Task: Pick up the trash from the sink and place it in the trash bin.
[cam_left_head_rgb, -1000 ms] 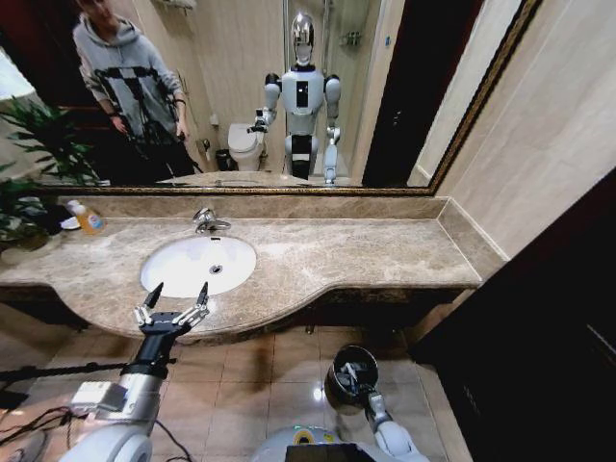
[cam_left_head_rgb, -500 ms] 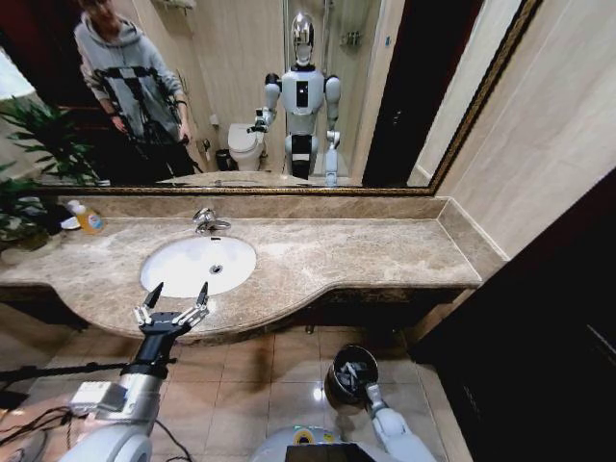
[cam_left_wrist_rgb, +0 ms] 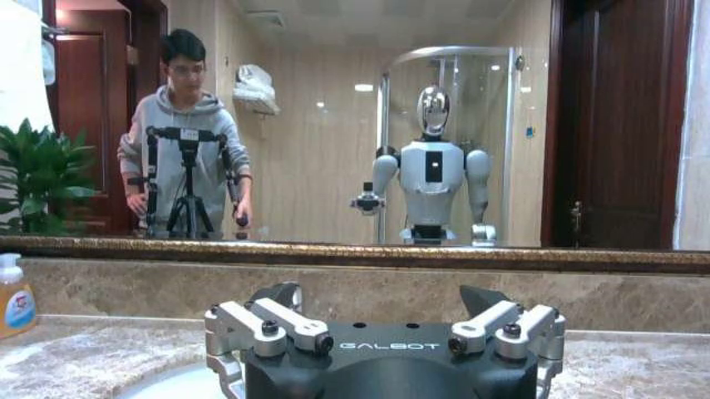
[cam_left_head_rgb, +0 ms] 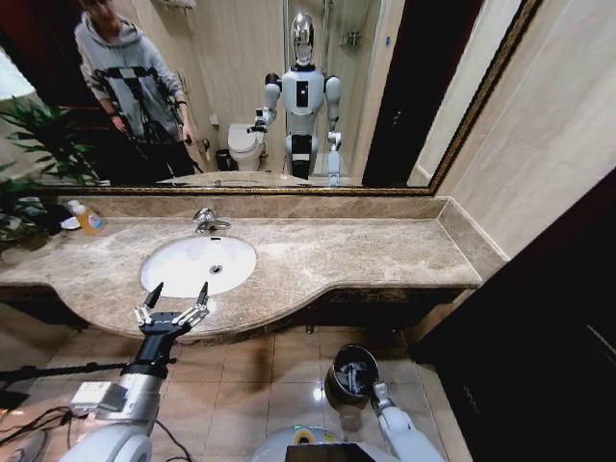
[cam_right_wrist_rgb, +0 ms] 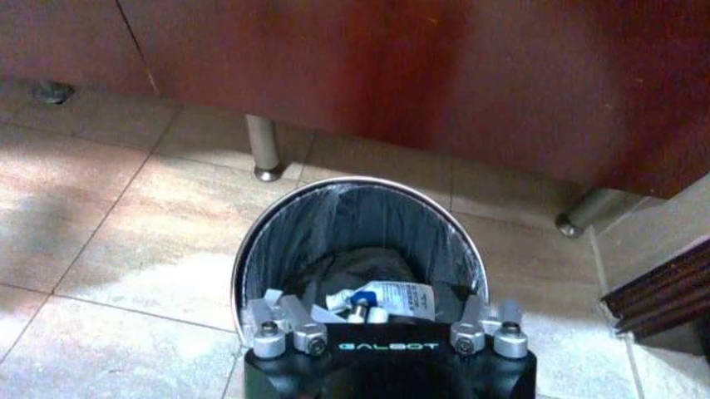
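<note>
The white oval sink lies in the marble counter, its basin bare white. My left gripper hovers open at the counter's front edge, just before the basin, with nothing between its fingers; in the left wrist view the left gripper faces the mirror, the sink rim beneath it. On the floor to the right stands the trash bin, dark with a shiny rim. My right gripper hangs open and empty just above the trash bin. Inside lies trash: small white pieces with blue labels on the black liner.
A chrome faucet stands behind the basin. An orange soap bottle and a plant sit at the counter's far left. Metal counter legs rise behind the bin. A dark wooden cabinet flanks the right.
My right arm has moved a little to the right and down at the bin. The left arm has not moved.
</note>
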You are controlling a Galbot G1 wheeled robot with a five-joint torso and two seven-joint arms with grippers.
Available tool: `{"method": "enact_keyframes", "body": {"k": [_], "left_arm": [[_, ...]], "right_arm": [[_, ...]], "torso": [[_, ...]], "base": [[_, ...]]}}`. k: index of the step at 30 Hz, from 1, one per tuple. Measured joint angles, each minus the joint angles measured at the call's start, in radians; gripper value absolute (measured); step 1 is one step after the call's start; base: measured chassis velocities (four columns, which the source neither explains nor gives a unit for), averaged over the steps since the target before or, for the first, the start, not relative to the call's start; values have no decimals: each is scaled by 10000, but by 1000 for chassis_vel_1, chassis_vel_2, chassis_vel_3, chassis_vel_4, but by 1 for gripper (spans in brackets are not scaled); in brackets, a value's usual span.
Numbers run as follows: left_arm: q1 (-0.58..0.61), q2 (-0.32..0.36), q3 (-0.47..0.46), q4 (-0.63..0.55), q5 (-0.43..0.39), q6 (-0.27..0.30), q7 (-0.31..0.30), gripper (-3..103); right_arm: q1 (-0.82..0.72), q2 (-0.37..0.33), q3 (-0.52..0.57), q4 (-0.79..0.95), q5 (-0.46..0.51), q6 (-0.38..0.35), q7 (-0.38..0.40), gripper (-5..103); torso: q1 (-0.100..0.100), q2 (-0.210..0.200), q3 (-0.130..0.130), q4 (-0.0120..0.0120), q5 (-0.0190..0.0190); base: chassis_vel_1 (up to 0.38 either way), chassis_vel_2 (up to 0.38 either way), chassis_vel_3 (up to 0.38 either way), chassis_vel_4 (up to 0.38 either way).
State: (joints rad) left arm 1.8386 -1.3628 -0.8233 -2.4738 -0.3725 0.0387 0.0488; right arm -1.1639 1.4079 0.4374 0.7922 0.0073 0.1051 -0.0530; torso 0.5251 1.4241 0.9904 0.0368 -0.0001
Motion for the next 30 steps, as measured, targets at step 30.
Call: {"method": "enact_keyframes", "body": {"k": [30], "left_arm": [[0, -1, 0, 0, 0, 0, 0, 100]], "right_arm": [[-3829, -13, 1318, 7858, 1889, -673, 44, 100]], "torso": [[-1, 1, 0, 0, 0]], "base": [[0, 0, 0, 0]]}}
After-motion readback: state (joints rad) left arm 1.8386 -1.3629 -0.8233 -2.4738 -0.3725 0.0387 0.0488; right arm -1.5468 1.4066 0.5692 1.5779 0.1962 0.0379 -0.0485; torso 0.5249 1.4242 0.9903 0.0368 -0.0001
